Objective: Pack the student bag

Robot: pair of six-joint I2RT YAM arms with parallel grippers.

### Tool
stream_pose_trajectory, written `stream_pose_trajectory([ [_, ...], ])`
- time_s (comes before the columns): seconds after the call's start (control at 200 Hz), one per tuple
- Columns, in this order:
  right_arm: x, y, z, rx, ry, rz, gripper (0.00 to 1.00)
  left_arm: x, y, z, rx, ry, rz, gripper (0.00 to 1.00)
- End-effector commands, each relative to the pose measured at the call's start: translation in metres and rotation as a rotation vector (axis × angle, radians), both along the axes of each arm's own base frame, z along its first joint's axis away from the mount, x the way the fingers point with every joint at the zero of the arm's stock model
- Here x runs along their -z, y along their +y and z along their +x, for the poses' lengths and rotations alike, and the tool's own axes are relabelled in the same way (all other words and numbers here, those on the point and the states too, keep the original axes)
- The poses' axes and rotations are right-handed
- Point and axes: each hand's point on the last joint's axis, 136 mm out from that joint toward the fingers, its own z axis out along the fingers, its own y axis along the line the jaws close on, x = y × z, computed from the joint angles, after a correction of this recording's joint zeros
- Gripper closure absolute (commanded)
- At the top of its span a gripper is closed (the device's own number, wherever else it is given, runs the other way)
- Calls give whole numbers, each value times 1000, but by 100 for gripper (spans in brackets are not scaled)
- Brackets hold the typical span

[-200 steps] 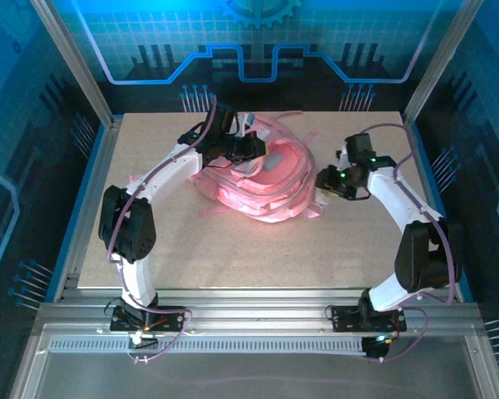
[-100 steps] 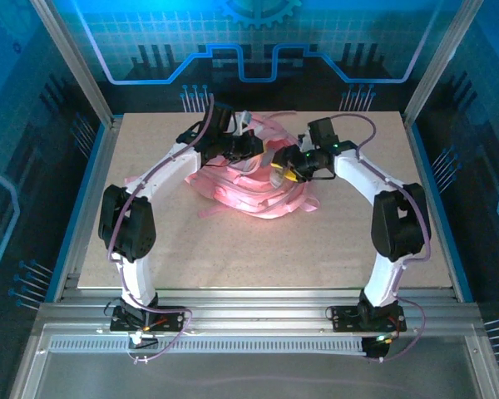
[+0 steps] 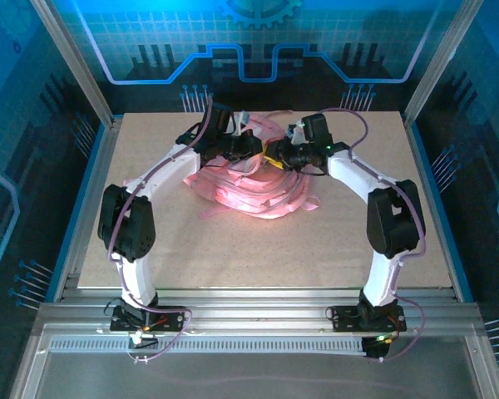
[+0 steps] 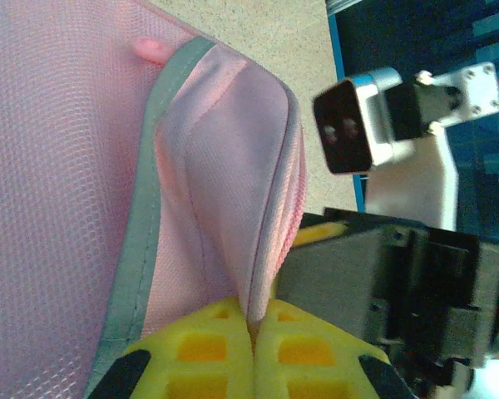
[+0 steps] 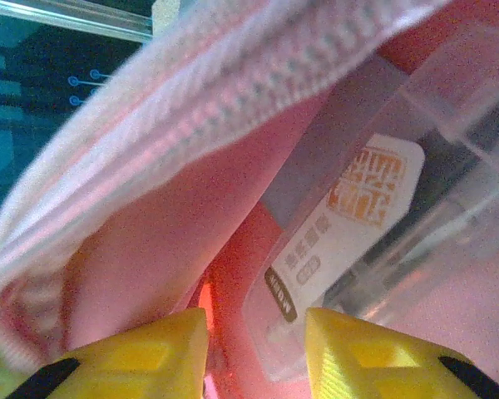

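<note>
Bag [image 3: 251, 196]: pink, slumped far-centre on counter [image 3: 233, 258] | Left pincer [image 4: 254, 320]: closed, pinching the bag's grey-edged rim fabric | Right pincer [image 5: 256, 332]: jaws parted, inside the bag mouth under the zipper [image 5: 258, 75]; clear labelled packet [image 5: 349, 224] just ahead.

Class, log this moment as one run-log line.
left gripper: shut on student bag fabric | right gripper: open, at bag opening | clear labelled packet: just ahead of right gripper
</note>
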Motion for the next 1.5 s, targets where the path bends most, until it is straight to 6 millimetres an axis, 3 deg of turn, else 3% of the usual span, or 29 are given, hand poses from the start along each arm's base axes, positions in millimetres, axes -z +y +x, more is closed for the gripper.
stream_pose_trajectory([
  [0.0, 0, 22, 0, -53, -24, 25, 67, -63, -23, -18, 97, -130, -120, 100],
  [0.14, -8, -2, -18, -39, -70, -101, 64, -55, -23, -13, 85, -123, -106, 99],
  [0.29, -4, -36, -59, -36, -78, -300, 56, -46, -26, -9, 76, -93, -117, 92],
  [0.335, 1, -46, -72, -27, -66, -350, 54, -43, -26, -8, 69, -85, -119, 83],
  [0.405, 8, -56, -91, -10, -50, -407, 50, -42, -25, -8, 66, -81, -117, 57],
  [0.475, 14, -56, -109, 2, -37, -442, 49, -41, -21, -11, 59, -91, -103, 43],
  [0.64, 16, -23, -130, 3, -51, -497, 47, -32, 8, -14, -13, -109, -82, 31],
  [0.82, 9, 27, -125, 45, -79, -568, 43, -4, 67, -13, -165, -65, -75, 29],
  [1.021, 18, 61, -108, 145, -21, -579, 33, 26, 130, -19, -335, -39, -56, 28],
  [1.211, 32, 78, -93, 221, 23, -559, 33, 53, 162, -18, -439, -21, -43, 26],
  [1.291, 36, 76, -87, 286, 41, -583, 34, 68, 170, -14, -471, -13, -35, 27],
  [1.496, 50, 58, -73, 475, 110, -635, 35, 109, 171, -9, -495, 12, -41, 46],
])
